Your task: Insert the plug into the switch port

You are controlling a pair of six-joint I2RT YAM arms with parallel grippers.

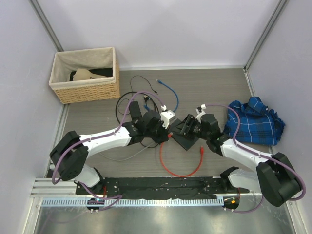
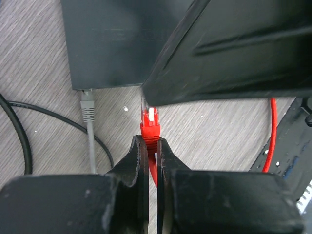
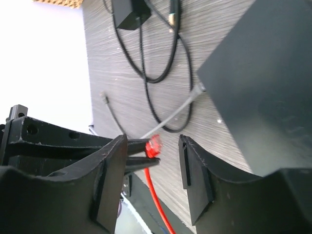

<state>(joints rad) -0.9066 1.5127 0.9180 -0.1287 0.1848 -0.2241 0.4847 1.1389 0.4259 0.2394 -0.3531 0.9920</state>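
left gripper (image 2: 150, 142) clamped tight on plug (image 2: 150, 122), pinching the red boot, clear tip sticking out free. plug sits just short of the port edge of the switch (image 2: 112, 44), just beside the grey cable (image 2: 88, 108) plugged into that edge. its tip runs under the right gripper (image 3: 152, 144), so can't tell if it touches. right gripper jaws apart, holding nothing, close over the plug. switch lies mid-table (image 1: 214, 87) between both grippers. red cable (image 1: 170, 169) loops on the near side, black cords (image 3: 146, 63) on the far side. little room at the port edge
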